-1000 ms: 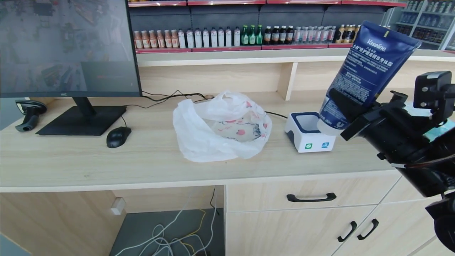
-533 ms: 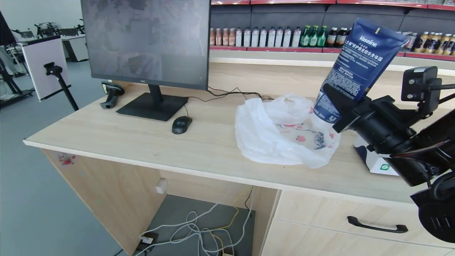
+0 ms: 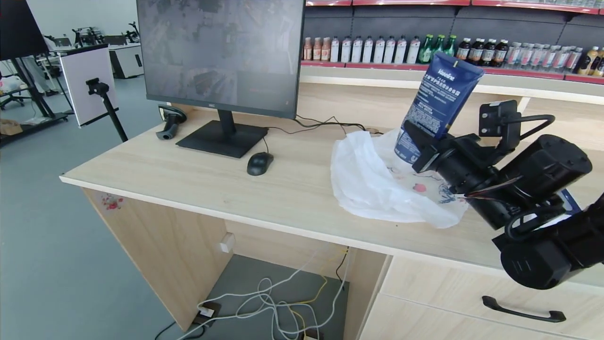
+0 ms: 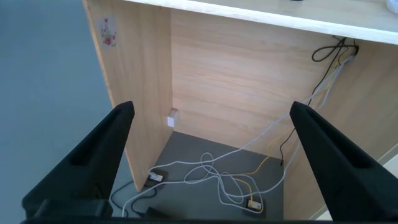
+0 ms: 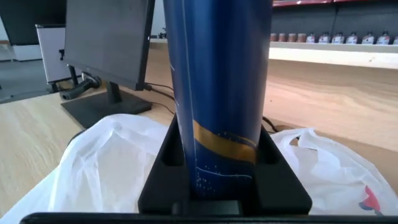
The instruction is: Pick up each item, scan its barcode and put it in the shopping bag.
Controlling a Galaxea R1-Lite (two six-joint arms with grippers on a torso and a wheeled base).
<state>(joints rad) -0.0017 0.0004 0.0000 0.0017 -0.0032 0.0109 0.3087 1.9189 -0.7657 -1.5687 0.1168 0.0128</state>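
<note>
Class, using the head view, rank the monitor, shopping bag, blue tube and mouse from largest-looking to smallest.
1. monitor
2. shopping bag
3. blue tube, held up off the counter, so it may look bigger than it is
4. mouse

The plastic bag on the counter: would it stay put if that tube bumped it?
Probably not. The bag looks thin and crumpled, so likely floppy and light. The tube might push its slumped side in or fold it shut.

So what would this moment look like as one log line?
right gripper: shut on blue tube | blue tube: tilted, over shopping bag | left gripper: open, empty | step: not yet bagged
</note>
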